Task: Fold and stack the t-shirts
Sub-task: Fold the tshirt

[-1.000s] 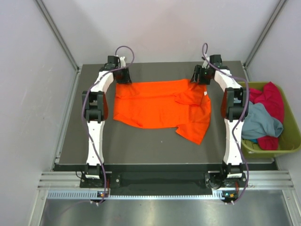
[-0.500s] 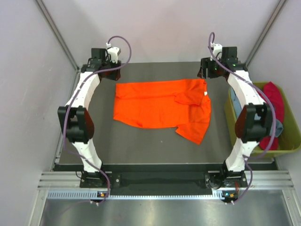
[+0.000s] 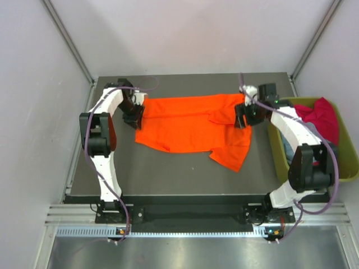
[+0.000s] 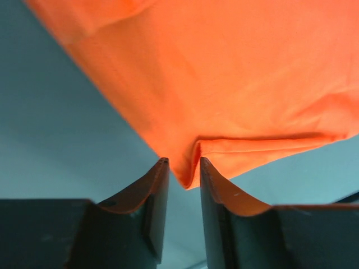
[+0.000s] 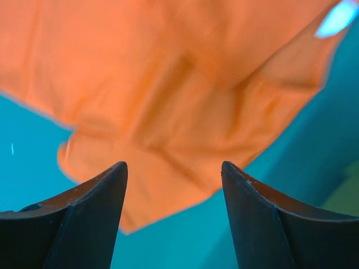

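Top external view: the orange shirt [image 3: 190,126] lies spread across the far half of the table [image 3: 168,174], long side running left to right. It's mostly flat on the left and rumpled on the right, where one flap reaches toward the near edge. Both arms bend in over it. The left gripper [image 3: 134,115] sits low at the shirt's left edge, and the right gripper [image 3: 243,116] is over the creased right end, near the far corner. Off to the right, the bin [image 3: 350,168] stands beside the table with a magenta shirt [image 3: 322,115] heaped in its far end, partly behind the right arm.

Left wrist now: the fingers [image 4: 154,218] stand a narrow slot apart, and a pointed corner of the orange cloth pokes right into that slot, a folded hem running off to the right. Both edges of the corner look to meet the fingertips, but whether they bite the cloth or only frame it, I cannot tell.

Right wrist: jaws spread wide with nothing between them, hovering above wrinkled orange cloth, bare table showing on both sides. A pale tag [image 5: 336,18] glows at the top right corner.
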Motion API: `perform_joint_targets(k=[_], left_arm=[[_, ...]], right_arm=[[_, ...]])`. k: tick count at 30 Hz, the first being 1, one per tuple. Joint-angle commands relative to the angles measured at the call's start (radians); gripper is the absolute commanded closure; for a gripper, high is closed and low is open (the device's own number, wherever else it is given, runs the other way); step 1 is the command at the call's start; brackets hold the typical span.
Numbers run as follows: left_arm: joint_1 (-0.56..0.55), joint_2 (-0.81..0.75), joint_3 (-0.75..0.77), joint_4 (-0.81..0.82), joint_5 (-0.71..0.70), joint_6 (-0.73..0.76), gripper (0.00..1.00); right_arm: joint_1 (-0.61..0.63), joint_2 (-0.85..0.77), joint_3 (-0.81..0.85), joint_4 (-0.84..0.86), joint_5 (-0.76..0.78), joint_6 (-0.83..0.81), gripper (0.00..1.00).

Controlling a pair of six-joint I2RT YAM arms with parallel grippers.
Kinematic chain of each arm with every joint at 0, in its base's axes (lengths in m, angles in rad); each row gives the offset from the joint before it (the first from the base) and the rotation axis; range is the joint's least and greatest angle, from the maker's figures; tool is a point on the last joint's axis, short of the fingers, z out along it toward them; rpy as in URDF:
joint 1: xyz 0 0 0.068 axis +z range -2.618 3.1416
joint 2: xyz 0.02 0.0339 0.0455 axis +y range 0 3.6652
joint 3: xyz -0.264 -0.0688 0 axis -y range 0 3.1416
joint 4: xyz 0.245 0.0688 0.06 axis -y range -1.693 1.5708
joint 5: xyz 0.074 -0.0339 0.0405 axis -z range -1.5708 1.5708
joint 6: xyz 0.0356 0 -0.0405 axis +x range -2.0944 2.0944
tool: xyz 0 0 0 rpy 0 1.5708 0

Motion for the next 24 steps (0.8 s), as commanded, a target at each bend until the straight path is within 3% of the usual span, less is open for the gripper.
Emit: perform_joint_targets(k=[1,10,24], left_arm=[[-0.005,0.014,0.079,-0.107,0.075,-0.02,0.67],[-0.008,0.056,0.082,-0.161,0.116,-0.058,0.69],[-0.008,0.099,0.042,-0.13,0.101,-0.044,0.69]], right_arm=[[0.069,-0.134,-0.122,-0.024,0.025,-0.082,0.32],[0.077,-0.29,-0.226,-0.021,0.065,-0.068,0.3],[0.067,-0.301,-0.24,0.006,0.065,-0.067,0.29]])
